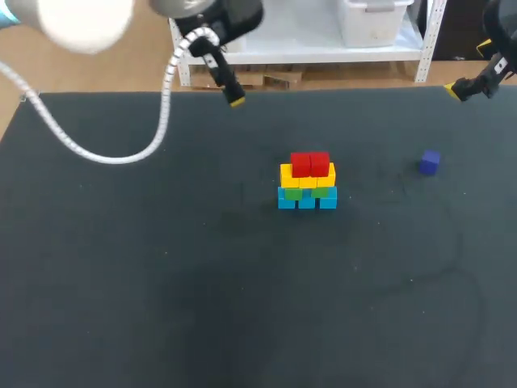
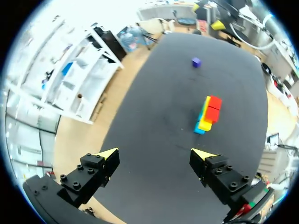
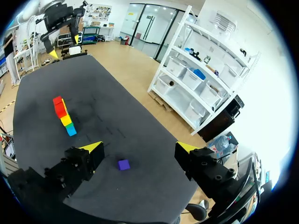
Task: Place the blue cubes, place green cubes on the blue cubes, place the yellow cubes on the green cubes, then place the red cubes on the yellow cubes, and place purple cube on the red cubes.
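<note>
A small stack was seen near the middle of the dark table (image 1: 161, 283). The blue cubes (image 1: 307, 202) had been set in a row at the bottom, with small gaps between them. The green cubes (image 1: 323, 192) were laid on them, the yellow cubes (image 1: 307, 176) on the green, and the red cubes (image 1: 310, 164) on top. The layers were seen to be upright and squarely aligned.

The purple cube (image 1: 429, 162) was found alone on the table, well apart from the stack, on the robot's right. Nothing was touching it.

The left pincer (image 2: 155, 155) was held above the far edge of the table, left of the stack. Its yellow-tipped fingers were spread wide and nothing was held between them. A white coiled cable (image 1: 121, 153) was seen hanging in a loop from that arm over the table.

The right pincer (image 3: 139, 147) was held above the far right corner of the table. Its fingers were likewise spread and nothing was gripped. In the right wrist view the purple cube was seen in the gap between them, on the table below and clear of both fingers, with the stack farther ahead.
</note>
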`<state>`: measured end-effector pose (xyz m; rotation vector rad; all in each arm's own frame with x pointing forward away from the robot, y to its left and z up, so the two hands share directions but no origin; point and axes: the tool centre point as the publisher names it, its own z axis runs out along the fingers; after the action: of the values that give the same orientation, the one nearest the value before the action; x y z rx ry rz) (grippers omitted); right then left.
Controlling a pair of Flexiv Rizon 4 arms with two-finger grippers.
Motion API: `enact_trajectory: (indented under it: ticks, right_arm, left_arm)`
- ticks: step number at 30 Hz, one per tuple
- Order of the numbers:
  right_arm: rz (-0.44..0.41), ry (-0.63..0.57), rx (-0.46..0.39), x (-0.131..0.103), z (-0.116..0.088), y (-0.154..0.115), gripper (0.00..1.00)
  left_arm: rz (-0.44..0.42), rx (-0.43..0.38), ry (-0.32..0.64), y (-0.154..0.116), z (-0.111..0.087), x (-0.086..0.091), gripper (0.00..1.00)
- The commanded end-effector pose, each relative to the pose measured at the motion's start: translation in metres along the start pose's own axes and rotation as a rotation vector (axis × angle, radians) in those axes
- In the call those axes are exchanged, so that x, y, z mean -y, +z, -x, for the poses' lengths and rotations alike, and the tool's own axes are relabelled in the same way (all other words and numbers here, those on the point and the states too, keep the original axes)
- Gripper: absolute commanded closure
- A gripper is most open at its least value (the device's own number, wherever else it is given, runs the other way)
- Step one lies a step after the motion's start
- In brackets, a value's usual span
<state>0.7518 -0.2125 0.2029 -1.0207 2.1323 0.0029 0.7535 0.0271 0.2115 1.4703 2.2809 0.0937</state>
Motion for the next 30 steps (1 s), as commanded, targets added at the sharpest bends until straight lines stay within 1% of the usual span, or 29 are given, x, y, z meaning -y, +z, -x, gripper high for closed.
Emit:
enact_trajectory:
  ticks: [1, 3, 7, 11, 13, 18, 24, 27, 30]
  right_arm:
    - [-0.079, 0.002, 0.002, -0.004, -0.001, -0.001, 0.0]
    - [-0.079, 0.002, 0.002, -0.004, -0.001, -0.001, 0.0]
    - [-0.079, 0.002, 0.002, -0.004, -0.001, -0.001, 0.0]
    - [-0.079, 0.002, 0.002, -0.004, -0.001, -0.001, 0.0]
    - [-0.079, 0.002, 0.002, -0.004, -0.001, -0.001, 0.0]
    - [-0.079, 0.002, 0.002, -0.004, -0.001, -0.001, 0.0]
    - [-0.079, 0.002, 0.002, -0.004, -0.001, -0.001, 0.0]
    - [-0.079, 0.002, 0.002, -0.004, -0.001, -0.001, 0.0]
    - [-0.079, 0.002, 0.002, -0.004, -0.001, -0.001, 0.0]
  left_arm:
    - [0.117, 0.285, -0.058, -0.022, -0.056, -0.002, 0.0]
    - [0.143, 0.31, -0.076, -0.028, -0.062, -0.006, 0.0]
    - [0.225, 0.367, -0.12, -0.044, -0.075, -0.018, 0.0]
    - [0.283, 0.416, -0.137, -0.057, -0.084, -0.025, 0.0]
    - [0.3, 0.422, -0.145, -0.06, -0.089, -0.028, 0.0]
    - [0.303, 0.425, -0.157, -0.061, -0.098, -0.036, 0.0]
    - [0.353, 0.418, -0.195, -0.065, -0.112, -0.06, 0.0]
    - [0.374, 0.417, -0.198, -0.069, -0.115, -0.067, 0.0]
    - [0.375, 0.419, -0.194, -0.071, -0.115, -0.069, 0.0]
